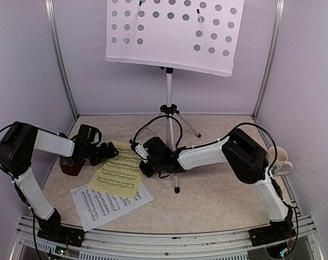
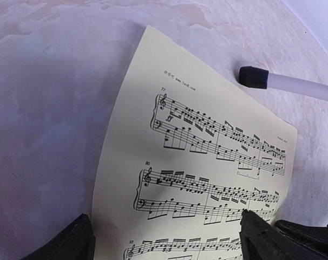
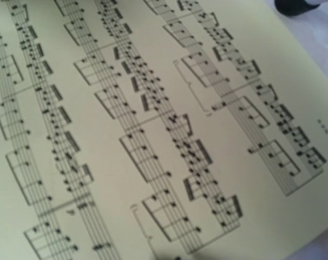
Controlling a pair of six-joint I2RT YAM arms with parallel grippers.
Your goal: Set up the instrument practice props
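Note:
The yellow sheet [image 1: 120,170] lies on the table, partly over the white sheet [image 1: 107,201]. My left gripper [image 1: 111,153] is open at its far left corner. In the left wrist view the fingers [image 2: 72,245] stand wide apart with the yellow sheet [image 2: 196,162] between them. My right gripper [image 1: 144,164] is at the sheet's right edge. The sheet [image 3: 153,119] fills the right wrist view, with only a dark tip at the bottom middle, so the jaws look shut on it. The white music stand [image 1: 172,32] stands behind. The brown metronome [image 1: 71,166] is half hidden behind my left arm.
A stand leg with a black tip [image 1: 176,189] reaches forward just right of my right gripper; the stand's left leg shows in the left wrist view [image 2: 254,77]. A white mug [image 1: 279,160] sits at the right wall. Walls close in on the left, back and right.

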